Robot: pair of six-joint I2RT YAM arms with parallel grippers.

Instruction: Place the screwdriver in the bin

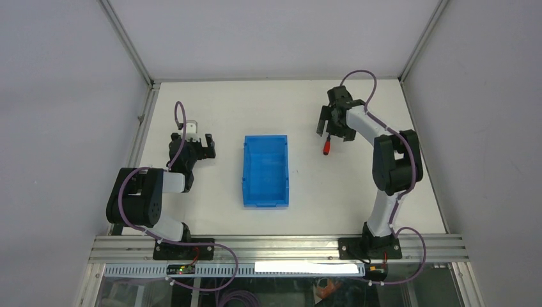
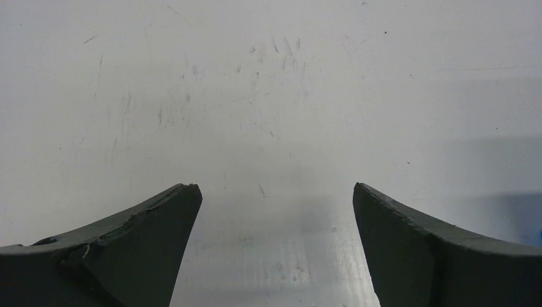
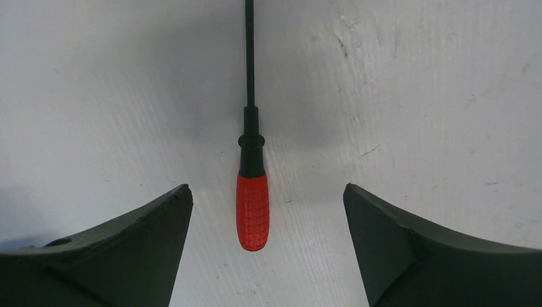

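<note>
Screwdriver: flat on the table, not in the bin! The screwdriver (image 1: 327,148) (image 3: 252,211) lies right of the bin and clear of it, red handle toward the near edge, black shaft running away under the right gripper.
Table: white top (image 1: 319,204), scuffed and scratched in both wrist views (image 3: 447,96).
Room: plain grey walls (image 1: 64,64) on three sides, metal posts in the far corners, an aluminium rail (image 1: 281,246) along the near edge carrying both arm bases.
Right arm: reaching out toward the far right part of the table, elbow raised, wrist bent down over the screwdriver.
Right gripper: wide apart and holding nothing. The right gripper (image 1: 333,131) (image 3: 267,188) straddles the handle, a finger on each side with bare table showing between finger and handle.
Bin: blue tray (image 1: 265,137) at the middle of the table, long side running near to far, nothing inside.
Left arm: folded back on the left, elbow close to its base, wrist low, well away from the bin.
Left gripper: fingers spread over bare table; the left gripper (image 1: 201,137) (image 2: 276,188) grips nothing.
</note>
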